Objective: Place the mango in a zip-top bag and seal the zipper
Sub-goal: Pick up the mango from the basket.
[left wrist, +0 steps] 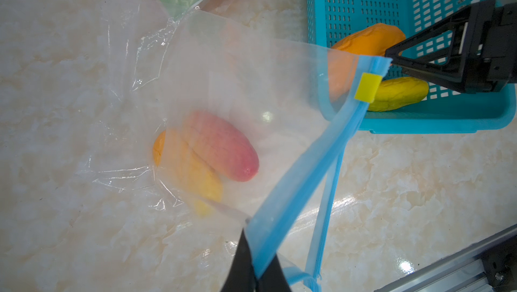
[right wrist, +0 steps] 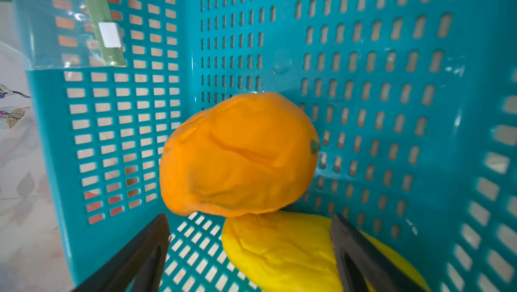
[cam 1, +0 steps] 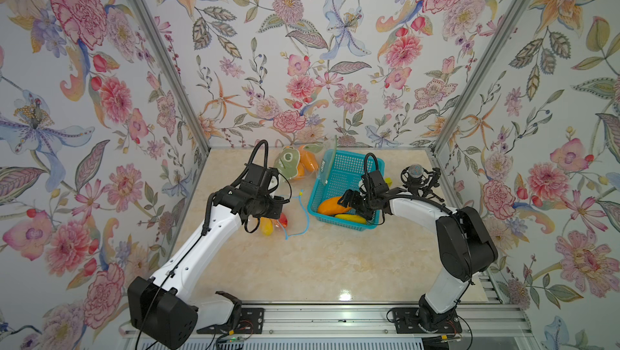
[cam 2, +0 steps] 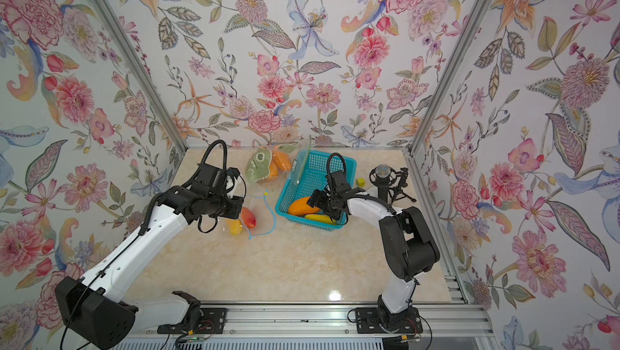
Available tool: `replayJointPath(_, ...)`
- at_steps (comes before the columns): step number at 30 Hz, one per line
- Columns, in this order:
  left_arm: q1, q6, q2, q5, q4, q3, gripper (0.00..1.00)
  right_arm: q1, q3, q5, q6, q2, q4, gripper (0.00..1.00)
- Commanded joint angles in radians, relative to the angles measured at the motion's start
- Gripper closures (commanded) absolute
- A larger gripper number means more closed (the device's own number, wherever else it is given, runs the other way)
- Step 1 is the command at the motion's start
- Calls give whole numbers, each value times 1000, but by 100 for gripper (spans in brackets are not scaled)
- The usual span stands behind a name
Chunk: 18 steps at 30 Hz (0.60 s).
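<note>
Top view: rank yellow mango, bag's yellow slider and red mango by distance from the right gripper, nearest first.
1. yellow mango: in the basket, right at the right gripper.
2. yellow slider: on the zip-top bag zipper, outside the basket.
3. red mango: inside the bag, farthest over.

Teal basket (right wrist: 112, 136); orange mango (right wrist: 237, 156); yellow mango (right wrist: 279, 251). Clear bag (left wrist: 223, 80), blue zipper (left wrist: 302, 189), yellow slider (left wrist: 368, 90), red-yellow mango (left wrist: 223, 150). Cream marbled desk (cam 1: 318, 257); floral walls (cam 1: 302, 46).
</note>
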Motion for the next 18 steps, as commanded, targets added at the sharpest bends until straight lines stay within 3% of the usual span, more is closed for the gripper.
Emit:
replayJointPath(1, 10, 11, -21, -9, 7, -18, 100, 6, 53, -26, 56, 46, 53, 11)
replayJointPath(13, 9, 11, -22, -13, 4, -27, 100, 15, 143, -30, 126, 192, 148, 13)
replayJointPath(18, 10, 9, -26, -19, 1, -29, 100, 23, 156, -21, 140, 226, 147, 21)
